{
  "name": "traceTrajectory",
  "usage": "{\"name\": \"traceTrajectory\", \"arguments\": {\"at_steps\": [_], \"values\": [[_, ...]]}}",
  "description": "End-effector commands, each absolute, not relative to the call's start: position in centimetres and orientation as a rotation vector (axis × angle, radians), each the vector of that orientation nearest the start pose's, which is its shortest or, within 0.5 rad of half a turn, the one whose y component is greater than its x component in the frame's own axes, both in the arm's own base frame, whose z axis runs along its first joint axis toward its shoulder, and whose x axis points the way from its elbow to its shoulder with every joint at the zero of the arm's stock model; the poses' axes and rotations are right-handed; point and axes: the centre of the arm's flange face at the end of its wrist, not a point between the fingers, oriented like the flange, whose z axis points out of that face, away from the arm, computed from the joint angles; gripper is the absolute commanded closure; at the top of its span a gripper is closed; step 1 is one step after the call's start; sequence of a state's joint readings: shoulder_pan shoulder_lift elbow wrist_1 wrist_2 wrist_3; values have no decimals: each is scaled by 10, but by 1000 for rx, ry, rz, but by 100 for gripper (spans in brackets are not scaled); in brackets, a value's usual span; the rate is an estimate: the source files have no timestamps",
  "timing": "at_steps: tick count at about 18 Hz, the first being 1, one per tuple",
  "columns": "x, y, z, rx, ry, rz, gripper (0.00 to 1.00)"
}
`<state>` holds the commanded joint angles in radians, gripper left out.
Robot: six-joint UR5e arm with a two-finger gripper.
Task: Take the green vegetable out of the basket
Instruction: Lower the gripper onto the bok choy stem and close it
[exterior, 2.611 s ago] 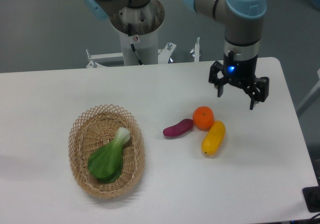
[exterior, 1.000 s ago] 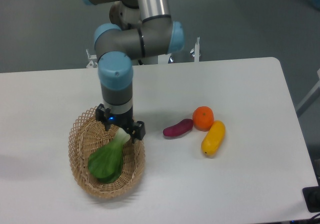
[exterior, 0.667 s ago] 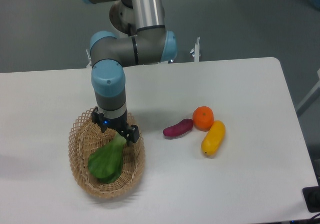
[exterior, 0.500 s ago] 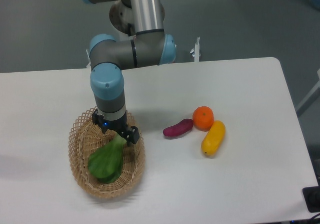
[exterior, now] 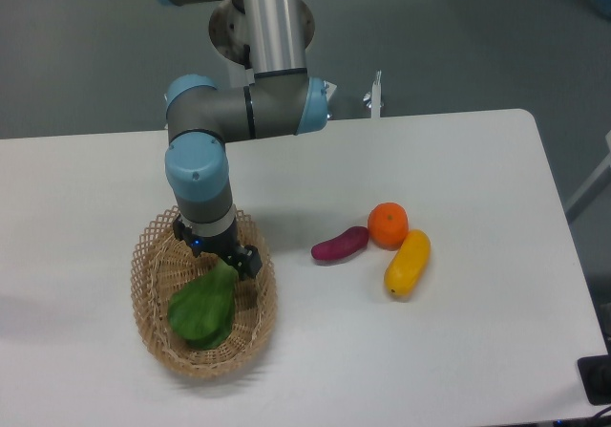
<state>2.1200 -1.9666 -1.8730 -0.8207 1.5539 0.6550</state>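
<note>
Green vegetable [exterior: 201,310] lay inside the basket [exterior: 250,327], leaves toward its near end | gripper [exterior: 219,255] sat low over the stem end, fingers' spread and hold not discernible | best move: close squarely on the stem, lift straight up clear of the basket rim.
</note>
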Motion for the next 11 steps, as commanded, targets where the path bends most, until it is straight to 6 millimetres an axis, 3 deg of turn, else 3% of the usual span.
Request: {"name": "traceTrajectory", "arguments": {"at_steps": [3,7,11], "values": [[-182,556,209,-3083,166,26,35],[-183,557,212,-3078,169,31,56],[-185,560,221,-3062,173,42,64]]}}
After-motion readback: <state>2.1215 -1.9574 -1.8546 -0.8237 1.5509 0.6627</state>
